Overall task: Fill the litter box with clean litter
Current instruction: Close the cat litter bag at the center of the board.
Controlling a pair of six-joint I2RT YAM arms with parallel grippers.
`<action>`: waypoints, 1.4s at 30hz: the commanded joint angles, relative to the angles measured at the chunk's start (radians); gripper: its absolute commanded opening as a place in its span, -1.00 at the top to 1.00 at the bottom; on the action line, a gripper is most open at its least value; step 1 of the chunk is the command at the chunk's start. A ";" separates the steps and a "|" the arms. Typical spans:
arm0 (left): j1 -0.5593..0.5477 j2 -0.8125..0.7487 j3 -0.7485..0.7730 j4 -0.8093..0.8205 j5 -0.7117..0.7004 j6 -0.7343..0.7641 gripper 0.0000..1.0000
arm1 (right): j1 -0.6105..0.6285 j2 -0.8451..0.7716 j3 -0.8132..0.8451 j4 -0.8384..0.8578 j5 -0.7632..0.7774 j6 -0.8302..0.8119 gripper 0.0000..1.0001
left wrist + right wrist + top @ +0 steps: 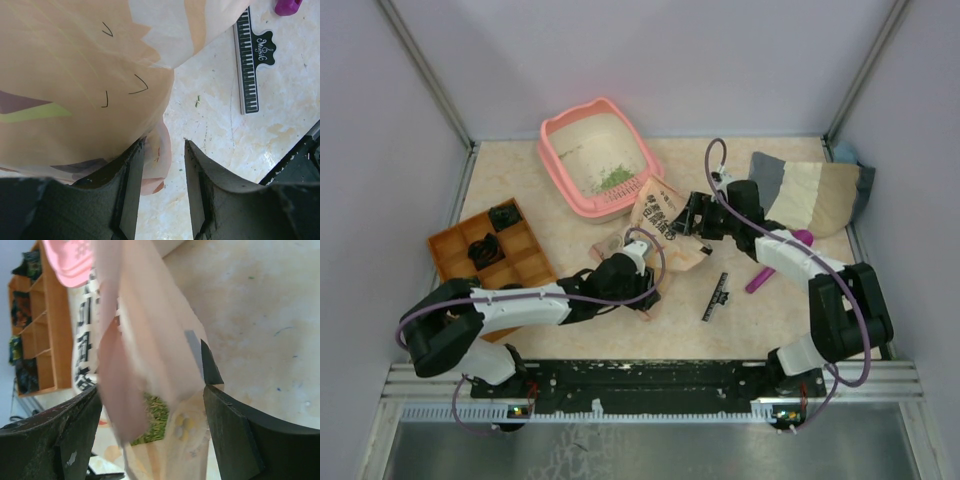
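Some clean litter [615, 179] lies as green granules in the salmon-pink litter box [560, 160] at the table's far side. Against its near rim leans the beige printed paper bag [658, 212]. The right gripper [687, 215] straddles the bag's edge, fingers apart; the left gripper [164, 172] is parted around its lower flap. An orange compartmented tray [445, 250] sits left.

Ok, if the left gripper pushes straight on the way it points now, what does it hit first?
Most likely the paper bag: the left gripper has its jaws apart with a bag corner already between the fingertips. Depth is unclear, but bare table lies past that corner.
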 commanded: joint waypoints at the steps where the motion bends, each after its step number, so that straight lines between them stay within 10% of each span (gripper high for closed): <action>1: 0.013 -0.001 -0.054 -0.170 -0.043 -0.004 0.09 | -0.003 0.048 0.058 -0.044 0.125 -0.072 -0.60; 13: 0.018 -0.007 -0.055 -0.175 -0.047 -0.009 0.08 | -0.034 0.145 -0.077 0.506 -0.240 0.208 -0.33; 17: 0.027 -0.030 -0.055 -0.185 -0.062 -0.018 0.08 | -0.071 0.178 -0.137 0.816 -0.369 0.410 -0.05; 28: 0.061 -0.136 0.081 -0.259 -0.006 -0.052 0.09 | -0.072 0.137 -0.137 0.816 -0.413 0.434 0.99; 42: 0.330 -0.181 0.094 -0.145 0.112 -0.051 -0.11 | -0.080 0.194 -0.185 1.025 -0.394 0.617 1.00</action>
